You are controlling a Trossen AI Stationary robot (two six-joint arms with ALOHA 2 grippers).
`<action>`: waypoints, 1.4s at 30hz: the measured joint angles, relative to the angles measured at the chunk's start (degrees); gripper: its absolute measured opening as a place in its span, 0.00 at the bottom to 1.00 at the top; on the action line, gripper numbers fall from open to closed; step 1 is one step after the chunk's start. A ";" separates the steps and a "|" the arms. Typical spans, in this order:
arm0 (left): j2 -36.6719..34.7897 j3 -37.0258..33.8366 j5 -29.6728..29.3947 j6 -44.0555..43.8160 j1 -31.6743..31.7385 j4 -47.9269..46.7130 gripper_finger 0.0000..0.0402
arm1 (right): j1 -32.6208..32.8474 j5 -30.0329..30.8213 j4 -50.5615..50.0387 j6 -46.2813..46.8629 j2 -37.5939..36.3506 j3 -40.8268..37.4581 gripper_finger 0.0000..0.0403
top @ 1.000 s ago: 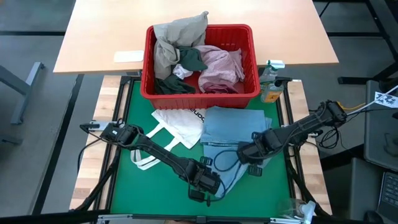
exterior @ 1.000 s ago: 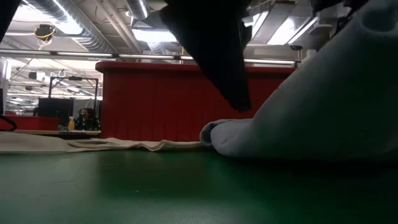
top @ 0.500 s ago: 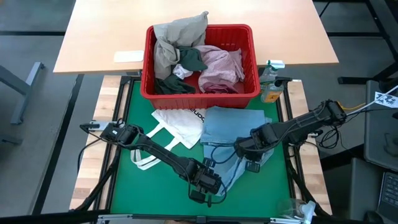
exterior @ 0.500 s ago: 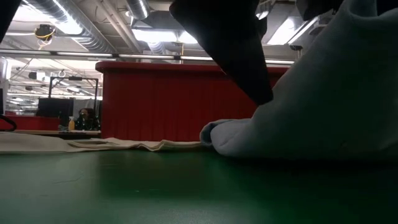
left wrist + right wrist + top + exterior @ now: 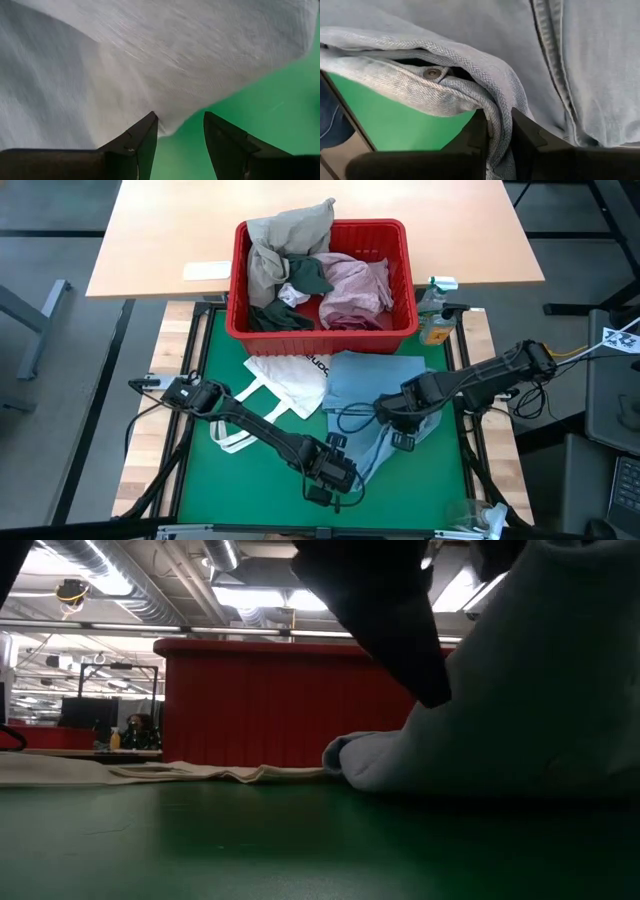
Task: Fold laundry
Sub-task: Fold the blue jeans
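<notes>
Lying on the green desk (image 5: 210,480) at 6 o'clock of the red basket (image 5: 322,330): light blue garment (image 5: 375,385); right fingers (image 5: 522,132) clenching a buttoned hem fold, lifting for folding; left fingers (image 5: 142,137) released, straddling the edge.

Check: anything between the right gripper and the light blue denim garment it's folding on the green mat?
Nothing visible. The right gripper is shut on a seamed fold of the light blue denim garment, cloth directly between its fingers. The left gripper is open at the garment's near edge, above the green mat.
</notes>
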 joint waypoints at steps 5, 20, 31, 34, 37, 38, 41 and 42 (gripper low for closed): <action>0.11 1.40 -3.31 -2.58 -1.38 -6.49 0.38 | -2.28 0.00 -0.86 -0.19 0.00 0.00 0.13; 0.07 6.40 -18.85 -8.44 -4.51 -7.99 0.38 | -5.33 -0.46 -0.88 -0.41 0.00 -0.02 0.13; 0.07 6.40 -14.89 -18.43 -4.97 -7.12 0.38 | -5.33 1.41 -0.72 -0.23 0.00 -0.02 0.13; 0.07 6.39 -14.31 -19.20 -4.93 -6.74 0.38 | -5.33 1.68 -0.64 -0.22 0.00 -0.02 0.13; 0.07 6.38 -14.34 -18.37 -4.88 -4.81 0.38 | -5.33 1.68 -0.62 -0.23 0.00 -0.02 0.13; 0.07 6.39 -14.34 -18.21 -4.77 -4.37 0.38 | -5.33 1.68 -0.62 -0.23 0.00 -0.02 0.13; 0.07 6.39 -14.20 -18.09 -4.58 -3.94 0.38 | -5.33 1.71 -0.62 -0.23 0.00 -0.02 0.13; 0.07 6.38 -14.22 -18.09 -4.51 -3.64 0.38 | -5.33 1.73 -0.61 -0.23 0.00 -0.02 0.13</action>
